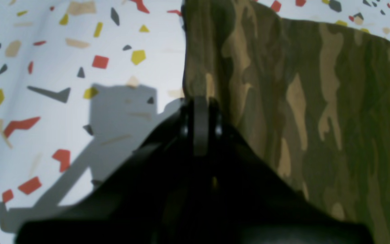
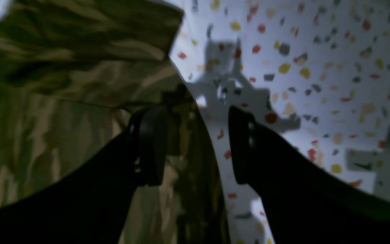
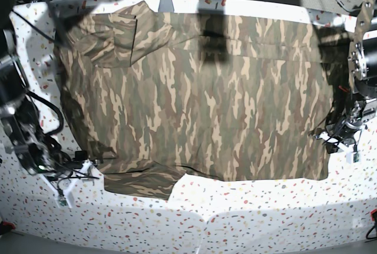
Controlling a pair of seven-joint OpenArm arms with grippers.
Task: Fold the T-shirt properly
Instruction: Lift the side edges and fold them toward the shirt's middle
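T-shirt (image 3: 194, 95) lies spread across the tabletop (image 3: 265, 218), unfolded | left gripper (image 1: 200, 101) seemingly clenched on its edge | right gripper (image 2: 196, 145) released

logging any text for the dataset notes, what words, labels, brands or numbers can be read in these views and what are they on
None can be read.
T-shirt: only camouflage pattern shows; no label or print visible in any view.
Table cover: coloured specks only, no writing.
Left end effector and right end effector: plain black, no markings legible; both wrist views are blurred.
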